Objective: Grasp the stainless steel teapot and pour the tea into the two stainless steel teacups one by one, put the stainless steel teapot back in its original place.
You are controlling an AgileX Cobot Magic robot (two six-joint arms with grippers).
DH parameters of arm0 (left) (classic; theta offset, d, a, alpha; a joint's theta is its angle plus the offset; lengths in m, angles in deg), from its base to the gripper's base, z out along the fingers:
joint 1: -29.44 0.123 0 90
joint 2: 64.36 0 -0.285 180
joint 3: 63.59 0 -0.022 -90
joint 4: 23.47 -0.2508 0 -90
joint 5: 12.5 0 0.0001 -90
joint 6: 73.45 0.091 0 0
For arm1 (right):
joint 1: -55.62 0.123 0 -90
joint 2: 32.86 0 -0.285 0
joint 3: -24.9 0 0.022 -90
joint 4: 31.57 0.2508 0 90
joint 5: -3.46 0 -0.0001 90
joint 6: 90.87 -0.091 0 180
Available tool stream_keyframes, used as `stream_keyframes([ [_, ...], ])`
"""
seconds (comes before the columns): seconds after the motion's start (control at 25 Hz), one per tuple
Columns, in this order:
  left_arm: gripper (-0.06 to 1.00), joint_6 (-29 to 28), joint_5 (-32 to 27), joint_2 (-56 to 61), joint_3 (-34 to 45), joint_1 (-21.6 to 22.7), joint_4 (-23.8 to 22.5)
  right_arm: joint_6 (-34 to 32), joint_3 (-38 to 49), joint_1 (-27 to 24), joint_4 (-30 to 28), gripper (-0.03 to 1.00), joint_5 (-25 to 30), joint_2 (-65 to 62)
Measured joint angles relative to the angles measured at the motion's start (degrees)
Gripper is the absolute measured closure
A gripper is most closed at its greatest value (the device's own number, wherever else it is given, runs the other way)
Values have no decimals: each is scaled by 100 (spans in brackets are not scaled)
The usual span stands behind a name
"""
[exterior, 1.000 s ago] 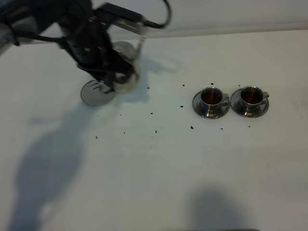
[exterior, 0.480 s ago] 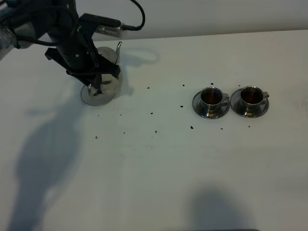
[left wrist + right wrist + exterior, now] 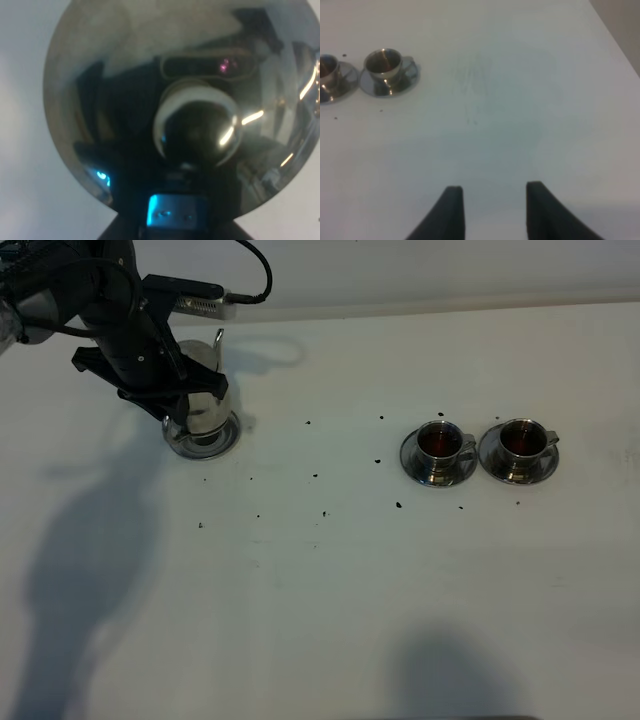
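Note:
The stainless steel teapot (image 3: 208, 408) is held upright just above the cupless round saucer (image 3: 226, 444) at the far left, its thin spout pointing to the back. Its domed lid and knob (image 3: 197, 127) fill the left wrist view. My left gripper (image 3: 183, 403) is shut on the teapot at its handle side, and the arm covers part of the pot. The two stainless steel teacups (image 3: 440, 443) (image 3: 521, 439) stand on their saucers at the right and hold dark tea. My right gripper (image 3: 495, 210) is open and empty over bare table, with a teacup (image 3: 384, 62) far ahead of it.
Small dark specks (image 3: 324, 512) lie scattered on the white table (image 3: 330, 600) between the teapot and the cups. A black cable (image 3: 255, 265) loops behind the left arm. The table's back edge runs just behind the teapot.
My left gripper has carried the teapot leftward and down from beside the saucer to just above it. The cups have not moved.

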Motion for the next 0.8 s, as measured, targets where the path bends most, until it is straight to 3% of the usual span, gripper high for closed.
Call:
stream_keyframes([
  [0.8, 72, 147, 174, -434, 0, 24, -43, 0, 0, 0, 0, 67, 0, 0],
])
